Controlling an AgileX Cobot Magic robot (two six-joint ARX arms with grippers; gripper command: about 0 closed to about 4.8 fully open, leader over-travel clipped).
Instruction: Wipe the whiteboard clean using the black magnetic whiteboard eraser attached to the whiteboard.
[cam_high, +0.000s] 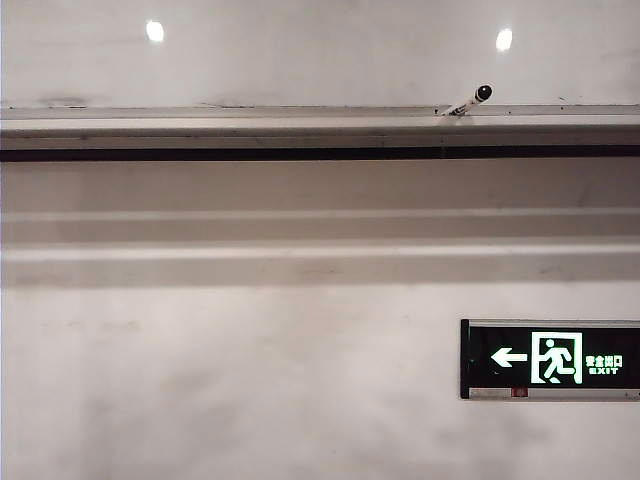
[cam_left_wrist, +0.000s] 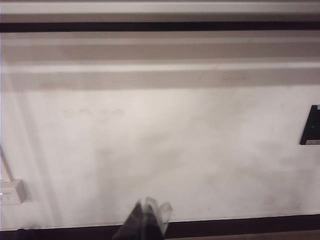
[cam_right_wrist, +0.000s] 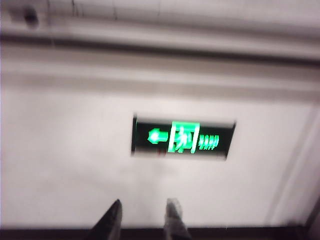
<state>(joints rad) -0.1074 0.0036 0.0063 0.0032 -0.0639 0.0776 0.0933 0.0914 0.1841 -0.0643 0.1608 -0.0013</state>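
Whiteboard (cam_high: 320, 55) fills the top of your exterior view, above its silver ledge (cam_high: 250, 112); one marker (cam_high: 470, 101) leans there, but no black eraser shows anywhere. Neither gripper appears in that view. Your left gripper (cam_left_wrist: 148, 216) faces the matte wall (cam_left_wrist: 160, 150) below the ledge, fingertips nearly together with nothing between them. Your right gripper (cam_right_wrist: 145, 220) is blurred; its jaws seem parted and empty, aimed under the one exit sign (cam_right_wrist: 183, 137). You look to be between strokes or finished: next, find the eraser. Count two reflected lights.
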